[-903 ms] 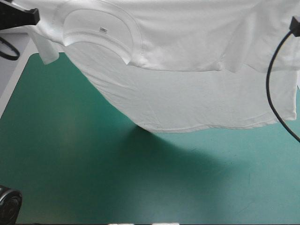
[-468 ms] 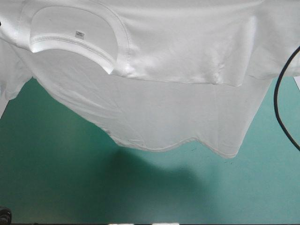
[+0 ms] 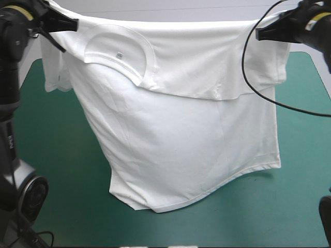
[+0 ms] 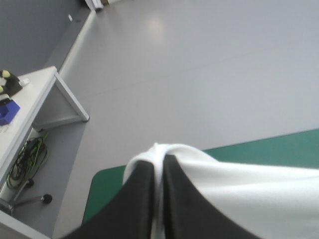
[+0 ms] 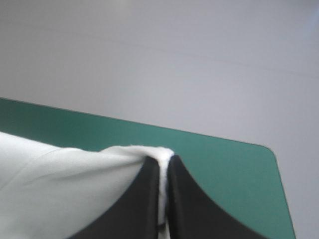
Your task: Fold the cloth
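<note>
Our left gripper (image 3: 75,24) and right gripper (image 3: 257,35) pinch the T-shirt (image 3: 176,129) tight by its top corners, high over the teal-green table (image 3: 57,170). Just before, its hem (image 3: 170,207) hung free. Now it touches the table, so we can lay it flat.

My T-shirt (image 3: 176,144) is plain white all over, and its collar band (image 3: 148,54) is the same white. A small pale grey label (image 3: 118,54) sits inside the neck. The cover (image 3: 57,170) is an even teal-green, darker where the cloth's shadow lies. My left gripper (image 3: 76,24) and my right gripper (image 3: 257,34) are black, the fingers (image 4: 142,199) one solid black.
</note>
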`<action>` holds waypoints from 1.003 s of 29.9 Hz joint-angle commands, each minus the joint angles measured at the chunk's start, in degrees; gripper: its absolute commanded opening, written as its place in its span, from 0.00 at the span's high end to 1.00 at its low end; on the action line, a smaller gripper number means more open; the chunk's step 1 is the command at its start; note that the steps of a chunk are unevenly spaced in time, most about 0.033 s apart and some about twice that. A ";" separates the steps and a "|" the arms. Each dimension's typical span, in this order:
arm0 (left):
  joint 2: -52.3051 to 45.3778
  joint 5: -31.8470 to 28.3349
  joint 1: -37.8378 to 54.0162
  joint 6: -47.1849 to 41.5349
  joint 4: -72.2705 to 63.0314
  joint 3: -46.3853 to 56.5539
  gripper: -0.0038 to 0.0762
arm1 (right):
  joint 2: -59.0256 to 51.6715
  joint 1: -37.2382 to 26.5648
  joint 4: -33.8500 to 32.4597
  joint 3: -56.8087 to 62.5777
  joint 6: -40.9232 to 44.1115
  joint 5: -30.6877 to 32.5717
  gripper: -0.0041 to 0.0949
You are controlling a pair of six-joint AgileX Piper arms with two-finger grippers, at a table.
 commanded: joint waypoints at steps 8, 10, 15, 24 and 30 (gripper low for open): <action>17.10 -2.93 -0.01 -1.11 6.22 -0.79 0.96 | 17.43 -0.11 -1.03 0.57 1.30 -15.88 0.98; 20.95 -7.08 -0.01 -2.83 6.22 -0.79 0.96 | 21.19 -0.11 -1.36 0.57 2.00 -18.24 0.98; 28.79 -15.43 -0.01 -5.22 6.24 -0.79 0.96 | 28.34 -0.11 -1.36 0.57 2.13 -23.48 0.98; 36.00 -20.99 0.79 -12.63 1.90 -0.79 0.84 | 32.83 -0.16 -1.35 0.57 3.63 -27.03 0.55; 35.00 -13.35 2.76 -11.30 -3.80 -2.53 0.41 | 32.26 -0.56 -1.57 -1.19 3.63 -18.03 0.10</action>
